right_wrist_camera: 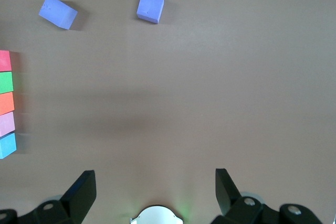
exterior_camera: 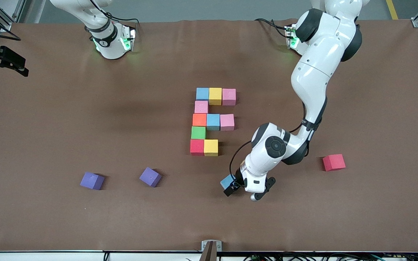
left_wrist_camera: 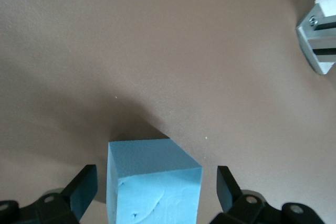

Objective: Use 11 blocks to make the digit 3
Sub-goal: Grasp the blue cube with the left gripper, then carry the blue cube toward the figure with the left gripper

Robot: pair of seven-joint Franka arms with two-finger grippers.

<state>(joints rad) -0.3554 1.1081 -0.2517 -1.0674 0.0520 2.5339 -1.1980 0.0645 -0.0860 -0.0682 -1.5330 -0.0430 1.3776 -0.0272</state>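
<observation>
While the right arm waits with its right pincer [right_wrist_camera: 155, 182] released, high over bare table [exterior_camera: 49, 119], nothing on that end is being worked. Two purple cubes [exterior_camera: 92, 180] [exterior_camera: 150, 177] lie loose, nearer the camera than the figure; judged spares. The digit [exterior_camera: 210, 121] stands mid-table, ten cubes touching. The bar farthest from the camera is full: blue, yellow, pink. A pink link [exterior_camera: 201, 107] joins it to the full middle bar of orange, blue and pink. A green link [exterior_camera: 198, 132] leads to the nearest bar, which has only red [exterior_camera: 197, 147] and yellow [exterior_camera: 210, 147]. Both links sit on the side toward the right arm's end. One slot is open, beside the yellow toward the left arm's end. The loose blue cube [exterior_camera: 226, 181] sits nearer the camera than that slot, and the left pincer [exterior_camera: 231, 187] straddles it, fingers [left_wrist_camera: 84, 184] spread with gaps on both sides, so not gripped. A loose red cube [exterior_camera: 334, 162] lies toward the left arm's end, likely surplus. Judgement: ten of eleven placed; left to do are the grasp, carry and seating.
</observation>
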